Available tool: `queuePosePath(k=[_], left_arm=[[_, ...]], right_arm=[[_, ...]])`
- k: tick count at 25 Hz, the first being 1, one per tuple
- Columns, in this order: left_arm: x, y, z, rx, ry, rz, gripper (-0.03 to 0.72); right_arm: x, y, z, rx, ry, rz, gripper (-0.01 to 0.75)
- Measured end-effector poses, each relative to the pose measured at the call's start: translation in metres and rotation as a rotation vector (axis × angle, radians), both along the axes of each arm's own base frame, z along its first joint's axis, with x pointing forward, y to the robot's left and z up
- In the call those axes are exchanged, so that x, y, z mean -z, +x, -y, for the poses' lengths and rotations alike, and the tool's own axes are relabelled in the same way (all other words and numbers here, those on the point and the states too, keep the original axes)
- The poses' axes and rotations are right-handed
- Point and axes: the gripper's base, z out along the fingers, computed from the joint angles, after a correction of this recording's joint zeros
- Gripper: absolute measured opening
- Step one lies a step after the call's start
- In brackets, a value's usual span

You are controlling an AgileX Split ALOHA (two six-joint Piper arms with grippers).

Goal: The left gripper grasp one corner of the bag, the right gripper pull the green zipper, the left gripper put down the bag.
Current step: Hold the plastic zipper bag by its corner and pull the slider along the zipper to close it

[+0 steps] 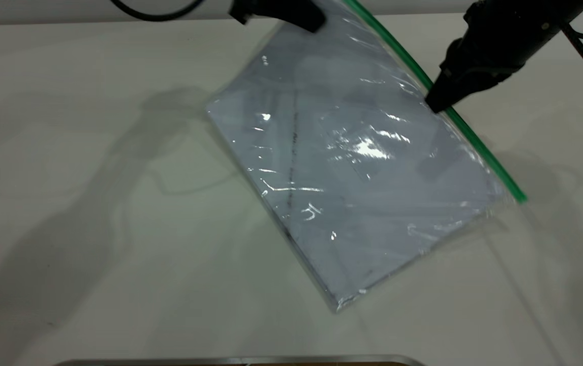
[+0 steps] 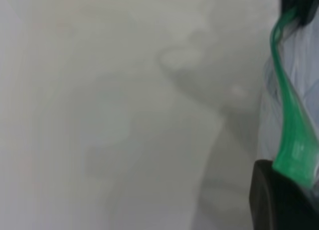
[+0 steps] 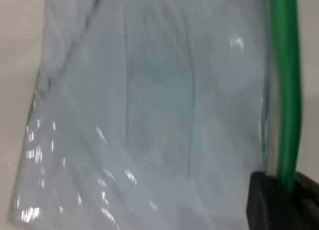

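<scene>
The flat, rectangular clear plastic bag (image 1: 352, 168) with its white paper-coloured face hangs tilted over the pale table (image 1: 67, 229), its upper corner (image 1: 344, 6) lifted at the far edge and its lowest corner touching or nearly touching the tabletop near the camera. Up top, the blunt black left gripper (image 1: 291, 12) is clenched on that raised corner, and the left wrist view confirms it: black fingers (image 2: 279, 200) pinch the end of the thin bright green zipper (image 1: 454, 117) strip. The strip runs as one long diagonal from the held corner down to its free end on the right-arm side. The smooth, tapered black right gripper (image 1: 438, 101) sits right on that green edge, partway along; its wrist view shows a black finger (image 3: 279, 202) with the strip passing into it, so it looks clamped on the zipper, though the slider tab itself is hidden. Here is what matters: the zipper's long axis stretches away from the right jaws toward the free end, down and away from the left gripper. The pull, I judge, must follow that line while the left grip anchors the corner; any sideways drag risks twisting the pouch.
</scene>
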Motion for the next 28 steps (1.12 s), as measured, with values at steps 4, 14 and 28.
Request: queuePosePath(k=[4, 14, 28], left_arm=[[0.0, 0.006, -0.015, -0.031, 0.007, -0.002, 0.051], [0.007, 0.007, -0.026, -0.045, 0.136, -0.015, 0.051], [0.006, 0.004, -0.029, -0.032, 0.185, -0.037, 0.051]], right_arm=[[0.002, -0.003, 0.001, -0.005, -0.013, -0.034, 0.052], [0.003, -0.024, -0.001, -0.019, 0.011, -0.281, 0.057], [0.001, -0.041, 0.002, 0.046, -0.025, -0.518, 0.067]])
